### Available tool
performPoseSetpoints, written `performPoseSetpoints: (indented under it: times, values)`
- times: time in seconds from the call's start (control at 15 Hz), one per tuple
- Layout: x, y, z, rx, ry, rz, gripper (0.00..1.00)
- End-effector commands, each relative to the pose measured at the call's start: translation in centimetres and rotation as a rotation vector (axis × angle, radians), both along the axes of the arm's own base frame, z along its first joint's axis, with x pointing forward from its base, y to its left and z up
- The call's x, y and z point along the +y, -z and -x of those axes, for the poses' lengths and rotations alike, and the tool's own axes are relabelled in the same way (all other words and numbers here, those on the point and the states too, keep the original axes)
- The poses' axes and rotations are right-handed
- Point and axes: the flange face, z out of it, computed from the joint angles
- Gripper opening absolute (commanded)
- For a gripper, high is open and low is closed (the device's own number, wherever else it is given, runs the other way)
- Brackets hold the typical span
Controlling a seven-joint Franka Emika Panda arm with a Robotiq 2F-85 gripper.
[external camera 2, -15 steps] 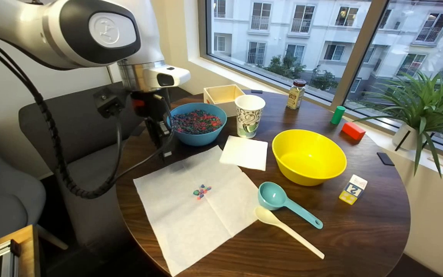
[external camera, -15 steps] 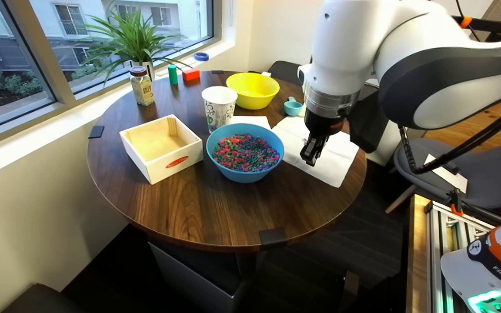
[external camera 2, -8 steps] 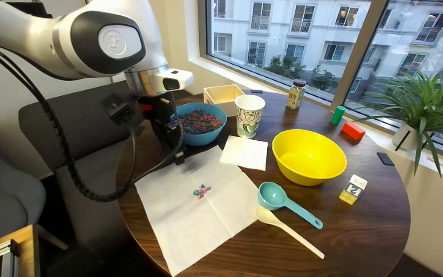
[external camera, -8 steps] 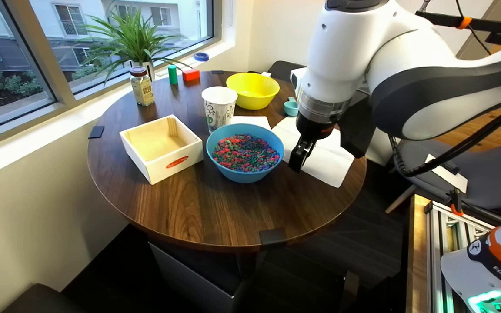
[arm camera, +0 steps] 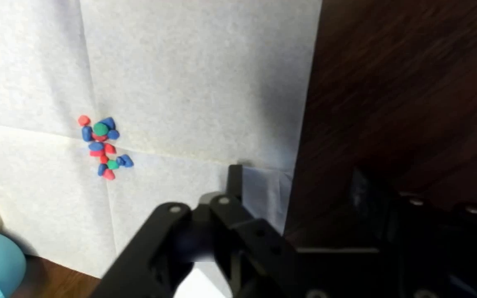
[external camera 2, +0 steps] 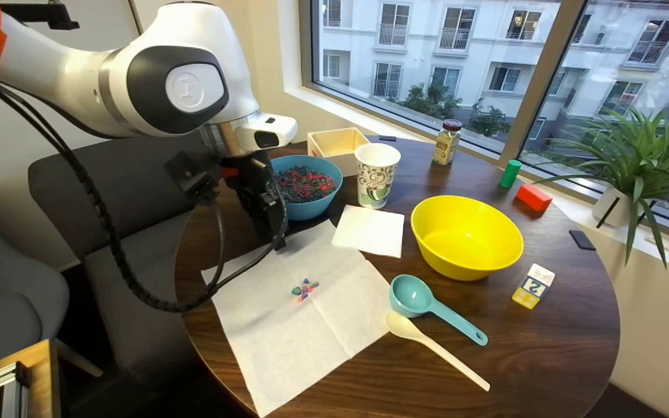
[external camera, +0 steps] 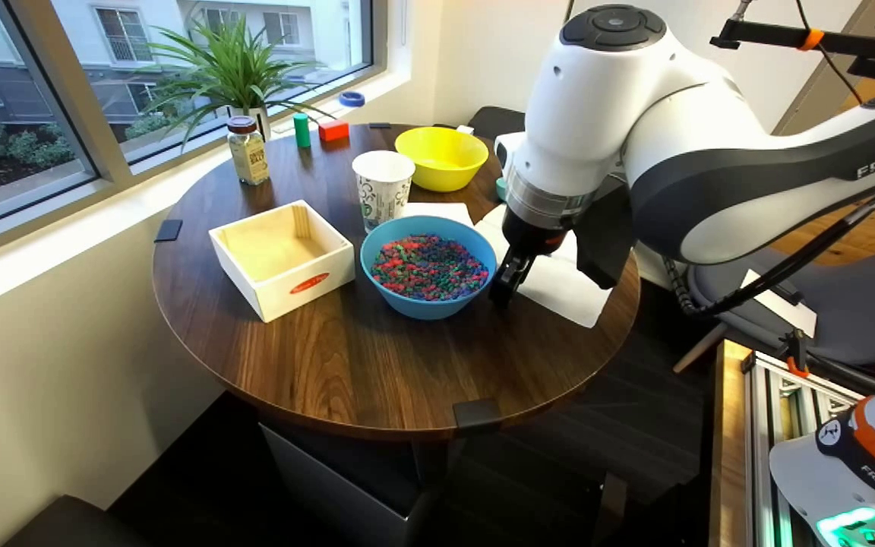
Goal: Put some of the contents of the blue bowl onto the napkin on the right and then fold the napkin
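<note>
At the edge of the napkin (arm camera: 180,74): tool (arm camera: 296,186), black, one, jaws spread apart, nothing held; one finger (arm camera: 234,182) above paper, its mate above dark table (arm camera: 387,82). Contact with the sheet: cannot be told.

Napkin: white, one, flat, cross-creased, reaching from the tool toward nine o'clock in the wrist view. Likely handling: very light, limp, easily torn, prone to skid rather than rise. Advised hold: shallow pinch of the edge where the crease meets it, between the jaws, then a low, slow carry toward nine o'clock.

Contents (arm camera: 102,148): small cluster, red, blue, green, lying on the napkin just past nine o'clock from the tool, near the crossing of the creases. Probably featherweight and quick to scatter; fold without jerks.

Blue bowl (external camera: 418,307): one, with a broad heap of like bits, close beside the tool, toward ten o'clock in an exterior view.
</note>
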Motion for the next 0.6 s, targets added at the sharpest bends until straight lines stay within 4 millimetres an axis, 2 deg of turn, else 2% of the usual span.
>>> performPoseSetpoints:
  times: [0.0,0.33,0.53]
  values:
    - [-0.36,0.98,0.21,-0.02,-0.011,-0.001,0.38]
    - [-0.3,1.17,0.26,-0.03,-0.012,-0.012,0.01]
    - [-0.2,1.05,0.26,-0.029,-0.01,-0.021,0.0]
